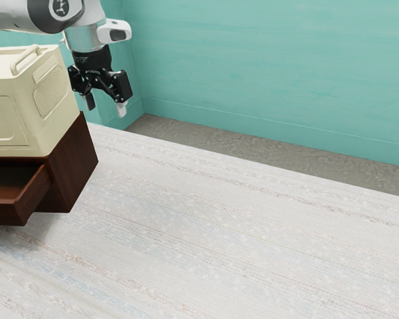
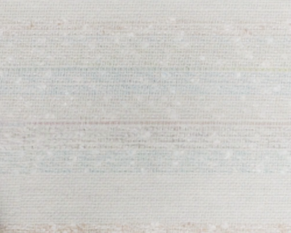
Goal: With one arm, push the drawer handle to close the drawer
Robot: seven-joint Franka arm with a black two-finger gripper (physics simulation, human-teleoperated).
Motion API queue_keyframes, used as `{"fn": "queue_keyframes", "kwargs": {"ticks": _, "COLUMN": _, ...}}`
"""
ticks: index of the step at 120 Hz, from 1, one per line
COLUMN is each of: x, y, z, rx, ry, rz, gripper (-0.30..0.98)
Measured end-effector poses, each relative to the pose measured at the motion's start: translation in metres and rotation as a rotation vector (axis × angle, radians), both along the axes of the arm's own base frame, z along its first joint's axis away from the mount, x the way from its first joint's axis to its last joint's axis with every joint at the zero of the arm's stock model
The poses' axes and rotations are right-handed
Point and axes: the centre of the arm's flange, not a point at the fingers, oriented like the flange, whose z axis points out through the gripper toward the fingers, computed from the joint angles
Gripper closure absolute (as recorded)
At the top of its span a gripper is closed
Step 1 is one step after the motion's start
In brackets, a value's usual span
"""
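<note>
In the exterior view my gripper [image 1: 106,107] hangs in the air with its fingers apart and nothing between them. It is beyond the upper right of the cream box, above the level of the dark brown cabinet [image 1: 78,163]. The cabinet's drawer [image 1: 32,195] is pulled out toward the exterior view's lower left. Part of the drawer is cut off by that view's left edge, and I cannot make out a handle on it.
A cream box [image 1: 60,100] with a raised handle rests on top of the cabinet. Pale woven cloth [image 1: 239,232] covers the table, and shows below my hand as striped cloth [image 2: 145,107] in the wrist view. A teal wall [image 1: 266,73] stands behind.
</note>
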Motion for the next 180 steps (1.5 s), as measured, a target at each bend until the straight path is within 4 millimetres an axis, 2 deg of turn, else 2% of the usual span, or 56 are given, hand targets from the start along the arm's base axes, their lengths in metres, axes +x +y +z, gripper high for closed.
{"fn": "queue_keyframes", "kwargs": {"ticks": 1, "x": 0.0, "y": 0.0, "z": 0.0, "rx": 0.0, "ry": 0.0, "rz": 0.0, "gripper": 0.0}}
{"fn": "queue_keyframes", "kwargs": {"ticks": 7, "x": -0.012, "y": 0.0, "z": 0.03, "rx": 0.009, "ry": -0.015, "rz": -0.053, "gripper": 0.0}}
{"fn": "queue_keyframes", "kwargs": {"ticks": 15, "x": -0.02, "y": 0.001, "z": 0.039, "rx": 0.017, "ry": 0.012, "rz": -0.116, "gripper": 0.0}}
{"fn": "queue_keyframes", "kwargs": {"ticks": 61, "x": -0.035, "y": -0.004, "z": 0.035, "rx": -0.005, "ry": 0.124, "rz": -0.406, "gripper": 0.0}}
{"fn": "queue_keyframes", "kwargs": {"ticks": 121, "x": -0.036, "y": -0.001, "z": 0.033, "rx": -0.027, "ry": 0.143, "rz": -0.582, "gripper": 0.0}}
{"fn": "queue_keyframes", "kwargs": {"ticks": 123, "x": -0.039, "y": -0.001, "z": 0.052, "rx": -0.013, "ry": 0.109, "rz": -0.583, "gripper": 0.0}}
{"fn": "queue_keyframes", "kwargs": {"ticks": 126, "x": -0.051, "y": 0.0, "z": 0.099, "rx": 0.032, "ry": 0.023, "rz": -0.574, "gripper": 0.0}}
{"fn": "queue_keyframes", "kwargs": {"ticks": 131, "x": -0.086, "y": 0.014, "z": 0.162, "rx": 0.104, "ry": -0.076, "rz": -0.52, "gripper": 0.0}}
{"fn": "queue_keyframes", "kwargs": {"ticks": 134, "x": -0.11, "y": 0.043, "z": 0.186, "rx": 0.133, "ry": -0.105, "rz": -0.441, "gripper": 0.0}}
{"fn": "queue_keyframes", "kwargs": {"ticks": 138, "x": -0.138, "y": 0.093, "z": 0.199, "rx": 0.145, "ry": -0.102, "rz": -0.312, "gripper": 0.0}}
{"fn": "queue_keyframes", "kwargs": {"ticks": 141, "x": -0.155, "y": 0.126, "z": 0.194, "rx": 0.147, "ry": -0.066, "rz": -0.222, "gripper": 0.0}}
{"fn": "queue_keyframes", "kwargs": {"ticks": 146, "x": -0.178, "y": 0.164, "z": 0.179, "rx": 0.138, "ry": 0.002, "rz": -0.111, "gripper": 0.0}}
{"fn": "queue_keyframes", "kwargs": {"ticks": 152, "x": -0.205, "y": 0.217, "z": 0.134, "rx": 0.088, "ry": 0.11, "rz": 0.035, "gripper": 0.0}}
{"fn": "queue_keyframes", "kwargs": {"ticks": 158, "x": -0.234, "y": 0.259, "z": 0.074, "rx": -0.008, "ry": 0.186, "rz": 0.142, "gripper": 0.07}}
{"fn": "queue_keyframes", "kwargs": {"ticks": 162, "x": -0.245, "y": 0.271, "z": 0.043, "rx": -0.048, "ry": 0.214, "rz": 0.175, "gripper": 0.14}}
{"fn": "queue_keyframes", "kwargs": {"ticks": 170, "x": -0.247, "y": 0.273, "z": -0.012, "rx": -0.077, "ry": 0.281, "rz": 0.182, "gripper": 0.3}}
{"fn": "queue_keyframes", "kwargs": {"ticks": 180, "x": -0.273, "y": 0.302, "z": -0.069, "rx": -0.107, "ry": 0.316, "rz": 0.257, "gripper": 0.45}}
